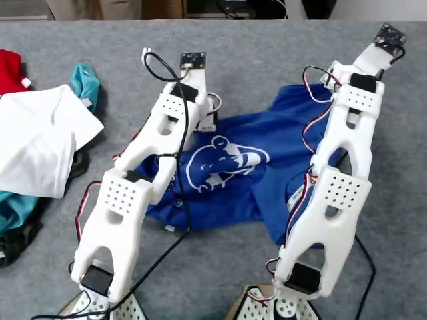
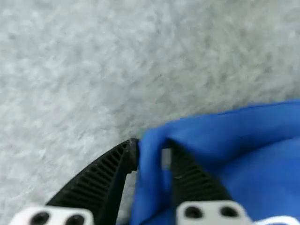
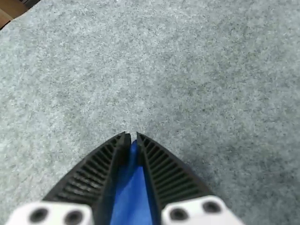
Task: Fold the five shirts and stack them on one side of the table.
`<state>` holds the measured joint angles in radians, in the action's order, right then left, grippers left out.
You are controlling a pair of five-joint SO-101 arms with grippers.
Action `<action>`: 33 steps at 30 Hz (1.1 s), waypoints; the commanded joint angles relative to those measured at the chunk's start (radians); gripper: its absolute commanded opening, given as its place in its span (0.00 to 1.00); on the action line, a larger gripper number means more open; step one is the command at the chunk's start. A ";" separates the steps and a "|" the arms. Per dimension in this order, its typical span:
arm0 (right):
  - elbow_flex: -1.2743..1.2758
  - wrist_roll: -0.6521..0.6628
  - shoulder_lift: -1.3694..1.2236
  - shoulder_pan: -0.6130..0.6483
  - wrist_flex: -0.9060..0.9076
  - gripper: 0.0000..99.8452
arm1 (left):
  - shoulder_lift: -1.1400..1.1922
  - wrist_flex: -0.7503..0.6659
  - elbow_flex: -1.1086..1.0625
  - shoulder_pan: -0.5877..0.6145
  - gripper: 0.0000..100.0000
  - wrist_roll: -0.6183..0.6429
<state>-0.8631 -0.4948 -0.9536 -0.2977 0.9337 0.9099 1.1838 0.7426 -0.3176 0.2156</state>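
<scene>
Grey tabletop point(image 1: 267, 53) carries all items. One blue shirt point(image 1: 267, 193) lies spread and rumpled at centre, its white bear print point(image 1: 220, 163) facing up, between the two arms.

Left end effector point(image 2: 152, 150): closing on a fold of the blue shirt at the shirt's far left edge. Right end effector point(image 3: 131, 138): clenched on a sliver of the blue shirt at its far right corner.

At the left edge is a loose pile. One white shirt point(image 1: 40, 140) lies on top. One teal shirt point(image 1: 87, 83) shows beyond and under it, one red shirt point(image 1: 10, 70) at the far left. One dark garment point(image 1: 13, 240) is underneath, kind indeterminate.
</scene>
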 commanded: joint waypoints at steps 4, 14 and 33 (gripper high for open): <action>-0.010 0.014 0.007 0.012 -0.015 0.00 | 0.001 0.068 0.247 0.095 0.02 -0.066; -0.010 0.038 0.007 0.018 -0.014 0.00 | 0.007 0.304 0.690 0.247 0.02 -0.275; -0.010 0.235 0.005 0.352 0.106 0.04 | 0.085 0.430 0.582 0.187 0.02 -0.353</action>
<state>-0.8631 -0.2923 -0.9551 -0.0215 1.0671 1.0050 1.5704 1.3288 -0.1197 -0.1343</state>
